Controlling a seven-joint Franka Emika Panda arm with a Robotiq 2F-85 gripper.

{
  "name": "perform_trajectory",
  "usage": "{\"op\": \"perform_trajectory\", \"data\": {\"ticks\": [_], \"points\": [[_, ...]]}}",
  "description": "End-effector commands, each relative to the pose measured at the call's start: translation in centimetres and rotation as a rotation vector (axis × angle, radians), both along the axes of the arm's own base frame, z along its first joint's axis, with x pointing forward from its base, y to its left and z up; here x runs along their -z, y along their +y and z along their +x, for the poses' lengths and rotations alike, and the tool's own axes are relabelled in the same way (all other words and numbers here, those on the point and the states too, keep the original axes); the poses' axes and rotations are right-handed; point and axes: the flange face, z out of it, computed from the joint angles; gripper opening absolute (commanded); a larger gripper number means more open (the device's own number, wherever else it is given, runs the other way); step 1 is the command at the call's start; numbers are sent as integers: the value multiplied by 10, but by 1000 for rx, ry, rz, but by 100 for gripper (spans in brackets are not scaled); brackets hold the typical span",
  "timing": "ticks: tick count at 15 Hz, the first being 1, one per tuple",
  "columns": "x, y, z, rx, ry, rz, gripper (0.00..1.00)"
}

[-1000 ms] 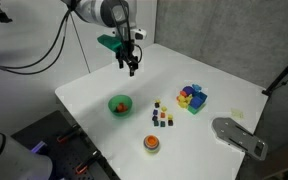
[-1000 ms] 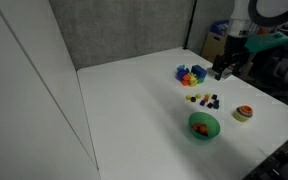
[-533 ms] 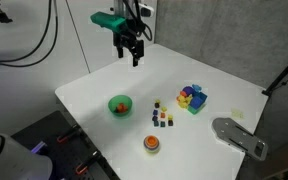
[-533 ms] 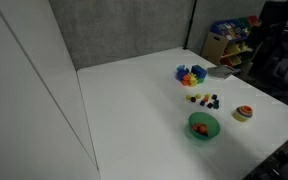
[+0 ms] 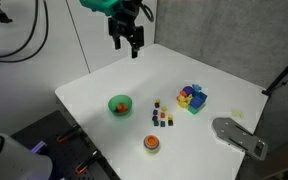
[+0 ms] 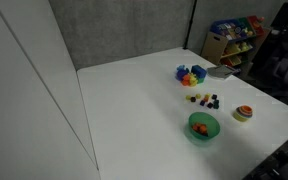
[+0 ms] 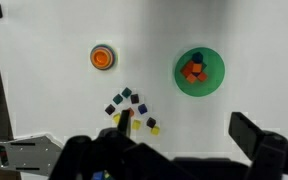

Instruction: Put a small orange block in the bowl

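Note:
The green bowl (image 5: 119,104) stands on the white table near its front-left corner; it also shows in the other exterior view (image 6: 204,125) and in the wrist view (image 7: 199,72). Small orange blocks (image 7: 192,72) lie inside it, with a dark one beside them. Several tiny coloured cubes (image 7: 132,108) lie loose on the table between the bowl and the orange dish; they show in both exterior views (image 5: 162,117) (image 6: 203,99). My gripper (image 5: 134,48) hangs high above the table, open and empty. Its fingers fill the bottom of the wrist view (image 7: 189,130).
An orange round dish (image 5: 152,143) (image 6: 243,113) (image 7: 102,57) sits near the table's front edge. A pile of bigger bright blocks (image 5: 191,97) (image 6: 190,74) lies beyond the tiny cubes. A grey metal plate (image 5: 239,135) juts from one table corner.
My gripper has risen well above the table and shifted toward the front. It has left one exterior view. The blocks and the bowl have not moved.

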Motion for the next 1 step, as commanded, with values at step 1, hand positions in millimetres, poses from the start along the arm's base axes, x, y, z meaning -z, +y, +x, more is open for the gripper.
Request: {"op": "perform_trajectory", "data": {"ticks": [1], "points": [[1,0,0,0,4,0,100]]}}
